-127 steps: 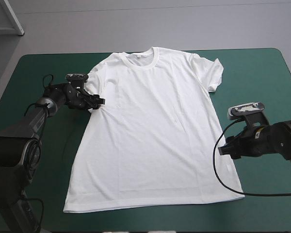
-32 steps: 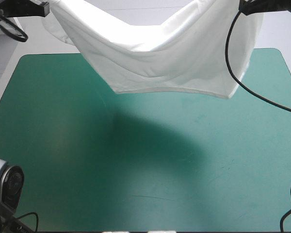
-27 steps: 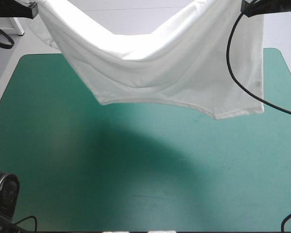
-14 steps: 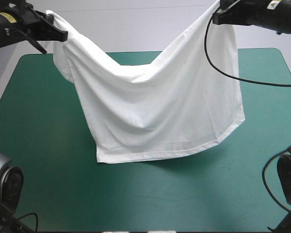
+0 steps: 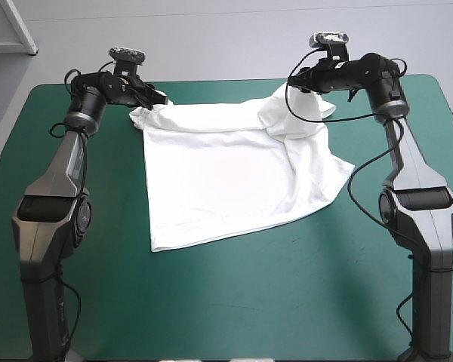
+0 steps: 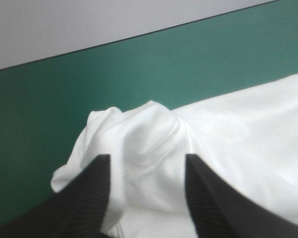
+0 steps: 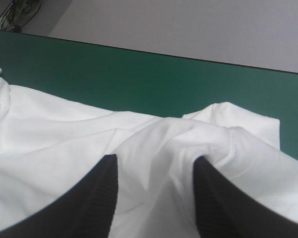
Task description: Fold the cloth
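Left gripper [image 6: 146, 161] and right gripper [image 7: 154, 161] both stand open, the T-shirt [image 5: 219, 173] between the jaws. I would pull straight back slowly, not dragging the fold.

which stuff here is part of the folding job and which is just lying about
Part of the job:
- the T-shirt, lying on the table
- the left claw, open at one far corner of it
- the right claw, open at the other

Just lying about:
- nothing that I can see; only the teal-green table itself
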You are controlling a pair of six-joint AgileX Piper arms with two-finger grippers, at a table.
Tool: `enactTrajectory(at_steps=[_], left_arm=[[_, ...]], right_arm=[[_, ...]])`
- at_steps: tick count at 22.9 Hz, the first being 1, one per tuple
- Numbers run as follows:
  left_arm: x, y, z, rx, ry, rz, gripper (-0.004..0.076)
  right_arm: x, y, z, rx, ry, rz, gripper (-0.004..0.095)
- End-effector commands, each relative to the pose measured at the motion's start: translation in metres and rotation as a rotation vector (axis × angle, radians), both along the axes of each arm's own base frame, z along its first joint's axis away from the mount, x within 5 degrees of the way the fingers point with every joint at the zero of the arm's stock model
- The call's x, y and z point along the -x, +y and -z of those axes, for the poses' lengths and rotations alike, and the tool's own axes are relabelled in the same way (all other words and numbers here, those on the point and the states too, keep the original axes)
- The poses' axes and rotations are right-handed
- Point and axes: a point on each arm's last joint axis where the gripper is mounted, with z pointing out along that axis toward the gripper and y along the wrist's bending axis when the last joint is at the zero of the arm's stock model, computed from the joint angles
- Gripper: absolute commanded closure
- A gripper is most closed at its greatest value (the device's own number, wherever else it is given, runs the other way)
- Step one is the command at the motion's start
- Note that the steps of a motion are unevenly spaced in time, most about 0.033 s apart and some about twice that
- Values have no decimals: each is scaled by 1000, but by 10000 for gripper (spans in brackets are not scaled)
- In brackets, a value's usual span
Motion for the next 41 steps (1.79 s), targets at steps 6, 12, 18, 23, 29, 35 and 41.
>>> enactTrajectory(at_steps=[6, 12, 18, 23, 29, 35, 41], left_arm=[[6, 5, -61, -46, -229, -28, 35], [76, 5, -157, 20, -185, 9, 36], [131, -6, -177, 103, 28, 52, 41], [153, -53, -122, 37, 268, 118, 41], [176, -98, -43, -106, 531, 162, 41], [204, -88, -23, -172, 549, 109, 41], [257, -64, -18, -81, 496, 27, 41]], right_arm=[[33, -1, -80, -28, -171, -15, 382], [94, -2, -141, 12, -141, -103, 382], [136, -20, -151, 138, -27, 28, 381], [163, -40, -88, 364, 209, 68, 382], [166, -38, -55, 364, 300, 27, 382], [165, -39, -54, 371, 299, 30, 382], [163, -37, -54, 358, 285, 23, 382]])
